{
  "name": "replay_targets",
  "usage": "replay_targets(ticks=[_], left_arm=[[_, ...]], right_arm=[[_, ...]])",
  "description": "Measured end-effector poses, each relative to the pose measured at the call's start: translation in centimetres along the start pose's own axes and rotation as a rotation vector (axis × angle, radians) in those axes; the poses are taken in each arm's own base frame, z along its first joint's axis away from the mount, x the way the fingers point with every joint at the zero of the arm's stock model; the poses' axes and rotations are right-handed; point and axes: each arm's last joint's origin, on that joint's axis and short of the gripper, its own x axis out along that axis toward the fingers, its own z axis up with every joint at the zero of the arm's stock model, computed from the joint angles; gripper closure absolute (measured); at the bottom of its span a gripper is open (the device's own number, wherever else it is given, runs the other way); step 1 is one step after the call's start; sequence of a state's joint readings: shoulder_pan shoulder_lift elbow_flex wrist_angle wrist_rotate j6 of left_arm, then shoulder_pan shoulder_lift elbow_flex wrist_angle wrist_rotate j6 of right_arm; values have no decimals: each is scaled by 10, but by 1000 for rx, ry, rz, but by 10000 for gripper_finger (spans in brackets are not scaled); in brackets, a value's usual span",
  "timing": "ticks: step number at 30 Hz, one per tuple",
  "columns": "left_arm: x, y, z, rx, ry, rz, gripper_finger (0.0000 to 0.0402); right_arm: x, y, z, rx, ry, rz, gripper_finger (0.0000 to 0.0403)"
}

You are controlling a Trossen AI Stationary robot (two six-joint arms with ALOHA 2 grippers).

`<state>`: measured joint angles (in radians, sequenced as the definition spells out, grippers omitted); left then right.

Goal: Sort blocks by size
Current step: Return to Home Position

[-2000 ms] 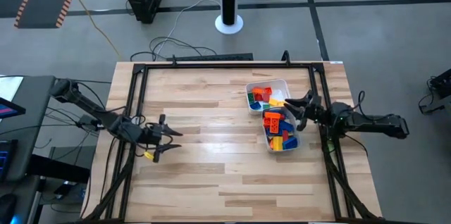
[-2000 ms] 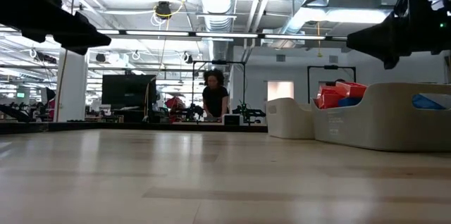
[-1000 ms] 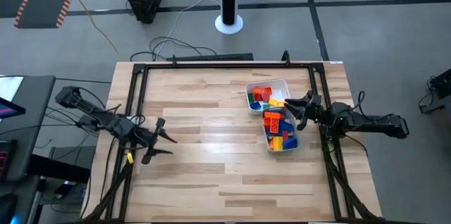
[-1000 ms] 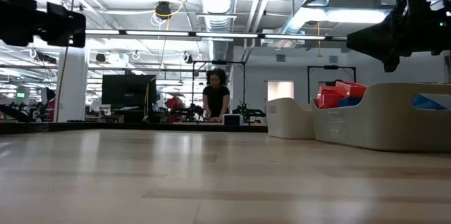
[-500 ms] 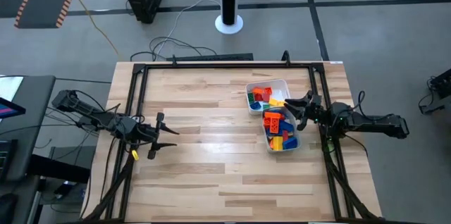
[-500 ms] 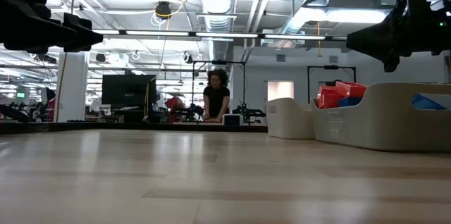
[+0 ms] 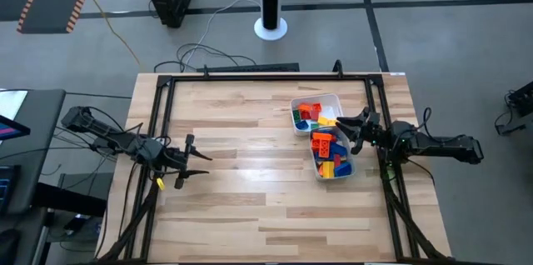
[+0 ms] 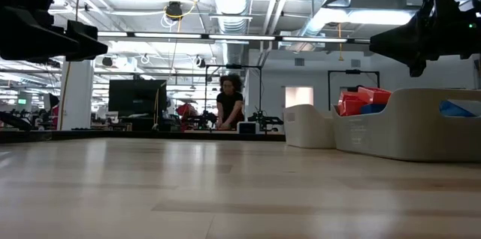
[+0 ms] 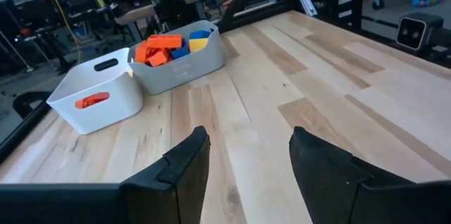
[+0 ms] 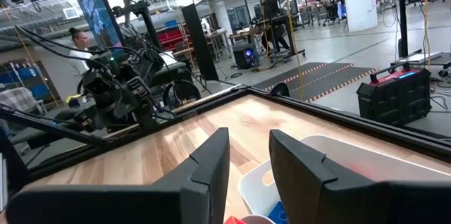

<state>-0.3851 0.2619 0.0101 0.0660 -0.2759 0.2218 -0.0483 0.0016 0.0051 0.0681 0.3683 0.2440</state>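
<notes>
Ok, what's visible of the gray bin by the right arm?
The gray bin is a rounded-corner plastic tub, upright on the right side of the wooden table, against the white tub. It is heaped with orange, blue, yellow and red blocks. The right gripper hovers over its edge, jaws open.

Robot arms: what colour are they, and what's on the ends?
The left arm and right arm are thin, dark and jointed. The left tool and right tool each have two dark fingers. A small yellow tag shows near the left tool.
</notes>
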Motion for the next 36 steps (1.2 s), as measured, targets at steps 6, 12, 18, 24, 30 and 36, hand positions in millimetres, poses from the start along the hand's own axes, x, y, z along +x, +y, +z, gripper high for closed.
replay_targets(ticks=[6, 12, 18, 24, 30, 36], left_arm=[[-1, 1, 3, -1, -3, -2, 216], [-1, 1, 3, 0, 2, -3, 216], [-1, 1, 3, 1, 4, -3, 216], [-1, 1, 3, 1, 6, -3, 217], [-1, 1, 3, 1, 6, -3, 217], [-1, 1, 3, 1, 7, -3, 217]], right_arm=[[0, 0, 0, 0, 0, 0, 271], [0, 0, 0, 0, 0, 0, 271], [0, 0, 0, 0, 0, 0, 271], [0, 0, 0, 1, 0, 0, 271], [0, 0, 0, 1, 0, 0, 271], [0, 0, 0, 1, 0, 0, 271]])
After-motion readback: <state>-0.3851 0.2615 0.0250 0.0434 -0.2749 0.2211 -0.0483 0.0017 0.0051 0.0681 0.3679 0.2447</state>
